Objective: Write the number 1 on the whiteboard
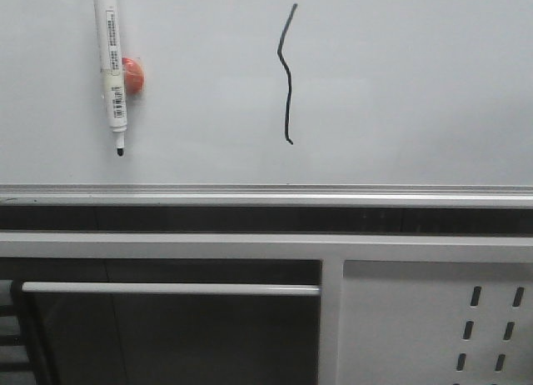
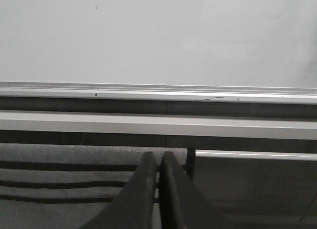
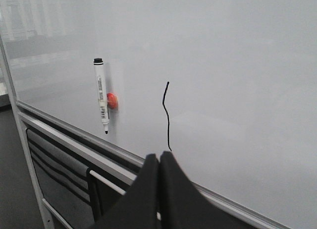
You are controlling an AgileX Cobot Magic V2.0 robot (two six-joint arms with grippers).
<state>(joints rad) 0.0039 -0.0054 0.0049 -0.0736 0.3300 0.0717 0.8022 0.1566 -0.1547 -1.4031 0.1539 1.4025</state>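
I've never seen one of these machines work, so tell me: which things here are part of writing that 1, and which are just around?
Part of the job:
- whiteboard
- number 1, already drawn
- white marker pen, uncapped, on the board by an orange holder
- right hand and left hand, both closed and empty

Just around:
- perforated panel
- silver bar below the board

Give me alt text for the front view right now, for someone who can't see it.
A wavy black vertical number 1 is drawn on the whiteboard. To its left a white marker pen hangs tip down, uncapped, by an orange holder. Neither gripper appears in this view.
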